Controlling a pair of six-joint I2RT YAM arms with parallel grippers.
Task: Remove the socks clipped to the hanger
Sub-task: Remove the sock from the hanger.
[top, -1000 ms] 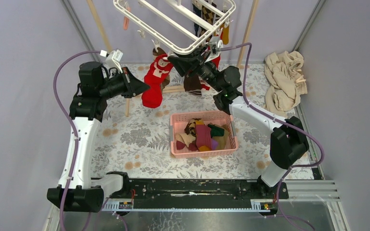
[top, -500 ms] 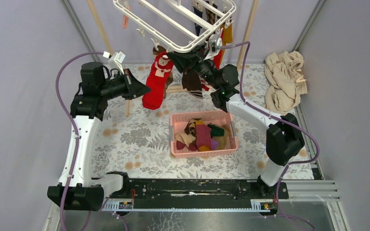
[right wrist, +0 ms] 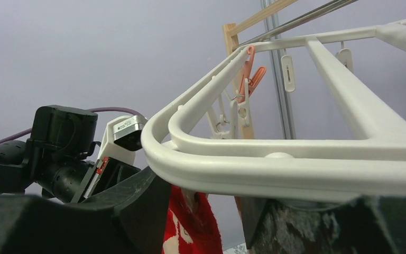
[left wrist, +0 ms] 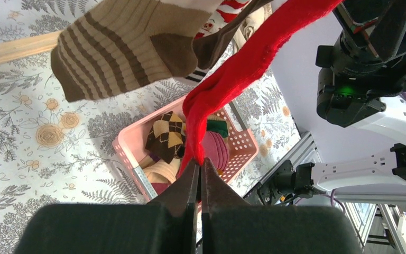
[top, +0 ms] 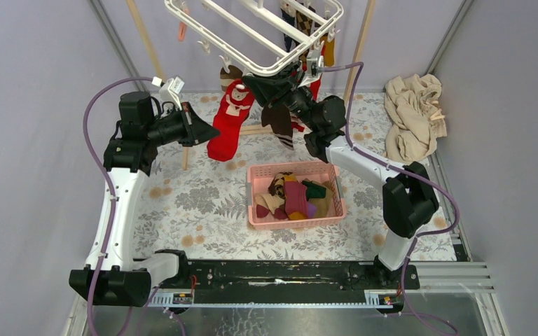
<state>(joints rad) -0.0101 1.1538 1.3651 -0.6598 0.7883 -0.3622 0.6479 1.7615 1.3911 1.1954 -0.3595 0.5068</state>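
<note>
Top external: floral tablecloth [top: 196, 203], lilac walls [top: 35, 84]; left jaws pinch red sock [top: 224, 133], right jaws spread below hanger [right wrist: 296, 164].

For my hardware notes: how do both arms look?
The left arm and the right arm have white link shells and black joints. A purple cable loops along each. A green light shows near the right wrist. The jaws are black wedges.

bright, even light; soft shadows; left wrist's near jaws blurred.
</note>
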